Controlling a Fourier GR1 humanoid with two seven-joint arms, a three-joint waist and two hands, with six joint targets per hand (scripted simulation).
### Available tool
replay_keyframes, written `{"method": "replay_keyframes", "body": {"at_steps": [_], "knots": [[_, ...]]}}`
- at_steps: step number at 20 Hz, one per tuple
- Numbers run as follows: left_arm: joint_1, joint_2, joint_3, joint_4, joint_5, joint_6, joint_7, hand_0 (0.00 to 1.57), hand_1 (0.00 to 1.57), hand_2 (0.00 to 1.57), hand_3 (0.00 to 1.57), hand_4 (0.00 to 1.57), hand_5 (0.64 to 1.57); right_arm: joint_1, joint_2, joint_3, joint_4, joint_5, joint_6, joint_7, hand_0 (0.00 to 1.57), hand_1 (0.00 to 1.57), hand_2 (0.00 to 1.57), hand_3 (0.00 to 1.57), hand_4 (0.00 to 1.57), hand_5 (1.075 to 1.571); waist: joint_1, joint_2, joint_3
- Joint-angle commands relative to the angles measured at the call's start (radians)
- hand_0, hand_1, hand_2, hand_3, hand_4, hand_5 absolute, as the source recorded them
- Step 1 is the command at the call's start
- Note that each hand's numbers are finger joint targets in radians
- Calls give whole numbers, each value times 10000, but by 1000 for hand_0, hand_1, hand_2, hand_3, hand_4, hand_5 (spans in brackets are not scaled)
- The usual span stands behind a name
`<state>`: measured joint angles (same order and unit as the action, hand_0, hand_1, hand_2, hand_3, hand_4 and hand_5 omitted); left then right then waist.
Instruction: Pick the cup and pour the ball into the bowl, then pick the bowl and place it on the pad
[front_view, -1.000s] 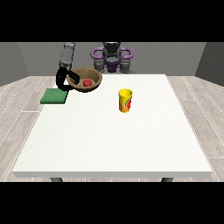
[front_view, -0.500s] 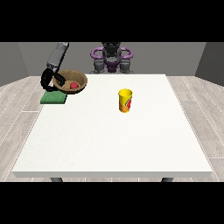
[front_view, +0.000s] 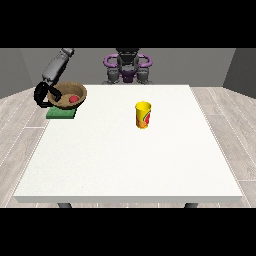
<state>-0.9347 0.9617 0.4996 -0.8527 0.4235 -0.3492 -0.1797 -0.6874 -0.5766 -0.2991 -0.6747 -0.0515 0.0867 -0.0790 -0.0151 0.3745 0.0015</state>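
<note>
A brown wooden bowl (front_view: 76, 90) with a red ball (front_view: 73, 99) inside is held above the green pad (front_view: 61, 114) at the table's far left edge. The black hand at the view's left (front_view: 43, 95) has its fingers curled round the bowl's left rim. The bowl tilts a little towards the camera and hides part of the pad. A yellow cup (front_view: 143, 115) with a red mark stands upright near the table's middle, well apart from the bowl. No hand shows at the view's right.
The white table (front_view: 130, 160) spreads wide in front of the cup. The robot's purple and grey torso (front_view: 128, 67) stands behind the far edge. Grey plank floor lies around the table.
The hand at the view's left has carried the bowl with the ball leftward and lower, from beside the pad to above it. The cup has not moved.
</note>
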Motion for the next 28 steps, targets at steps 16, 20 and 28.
{"method": "replay_keyframes", "body": {"at_steps": [16, 20, 28], "knots": [[74, -93, -180, -1352, 526, 674, 1039, 0, 0, 0, 0, 0, 1532, -858, -1969, -325, 1795, 326, 1141, -532, 1571, 1571, 1571, 1032, 1229, 1569, 257, -69, -10], [208, -132, -200, -798, 435, 406, 574, 0, 0, 0, 0, 0, 1530, -660, -1000, 94, 1387, 628, 508, -747, 1571, 1571, 1571, 1290, 1229, 1571, 186, -117, -13], [279, 126, -9, -831, 612, 292, 466, 0, 0, 0, 0, 0, 1528, -646, -880, -604, 2118, -120, 975, -659, 1571, 1571, 1571, 1256, 1063, 1569, 84, 187, -9]]}}
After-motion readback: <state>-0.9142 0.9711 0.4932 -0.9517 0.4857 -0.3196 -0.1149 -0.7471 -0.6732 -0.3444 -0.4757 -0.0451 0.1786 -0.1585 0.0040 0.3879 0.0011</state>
